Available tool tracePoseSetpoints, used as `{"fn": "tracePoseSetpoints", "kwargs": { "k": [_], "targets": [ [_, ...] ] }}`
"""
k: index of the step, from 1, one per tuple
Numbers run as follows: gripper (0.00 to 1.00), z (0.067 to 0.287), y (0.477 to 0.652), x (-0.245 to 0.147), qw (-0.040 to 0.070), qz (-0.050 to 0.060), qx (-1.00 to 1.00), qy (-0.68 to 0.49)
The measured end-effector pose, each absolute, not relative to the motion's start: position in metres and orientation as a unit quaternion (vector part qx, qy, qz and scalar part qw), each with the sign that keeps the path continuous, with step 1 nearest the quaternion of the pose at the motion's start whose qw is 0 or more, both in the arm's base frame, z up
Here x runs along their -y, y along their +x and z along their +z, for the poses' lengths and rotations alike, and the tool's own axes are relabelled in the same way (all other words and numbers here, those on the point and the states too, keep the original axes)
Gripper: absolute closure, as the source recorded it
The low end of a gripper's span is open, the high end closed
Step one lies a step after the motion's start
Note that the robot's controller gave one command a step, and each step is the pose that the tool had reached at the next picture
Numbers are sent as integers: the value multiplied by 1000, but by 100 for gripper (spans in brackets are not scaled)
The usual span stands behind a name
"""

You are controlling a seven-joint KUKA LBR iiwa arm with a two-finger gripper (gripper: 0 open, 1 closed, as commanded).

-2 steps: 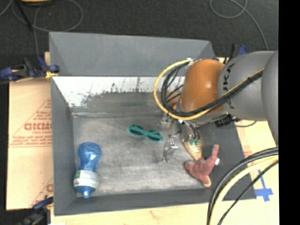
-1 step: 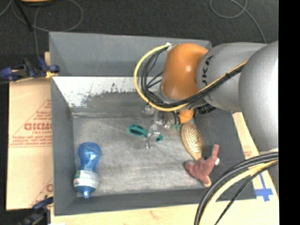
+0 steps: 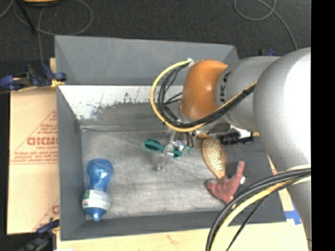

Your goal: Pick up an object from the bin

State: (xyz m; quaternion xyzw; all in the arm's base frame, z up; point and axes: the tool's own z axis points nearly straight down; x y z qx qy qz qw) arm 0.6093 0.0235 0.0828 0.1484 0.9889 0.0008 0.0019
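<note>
Jaws at the end of the arm point(image 3: 282, 103) are seen low in the bin point(image 3: 70, 140), just left of the brush point(image 3: 214, 157). An orange cover point(image 3: 201, 88) and looped cables are seen on the arm, up and left of the brush. A small teal thing point(image 3: 153, 145) is laid on the bin floor right by the jaws, a bit further left of the brush. More teal is seen at the tips, nearer the brush. Whether the jaws are released or clenched cannot be told, nor whether the teal thing is gripped. A black pen point(image 3: 235, 138) is laid just above the brush. A pink thing point(image 3: 226, 186) is laid just below the brush. A blue bottle point(image 3: 98, 187) is laid down far left of the brush and lower, near the bin's corner.
</note>
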Motion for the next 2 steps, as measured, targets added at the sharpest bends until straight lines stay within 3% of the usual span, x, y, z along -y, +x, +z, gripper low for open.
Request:
{"fn": "tracePoseSetpoints", "kwargs": {
  "k": [1,2],
  "targets": [
    [100,74,629,-28,4,1,-977,213],
    [100,74,629,-28,4,1,-977,213]
  ]
}}
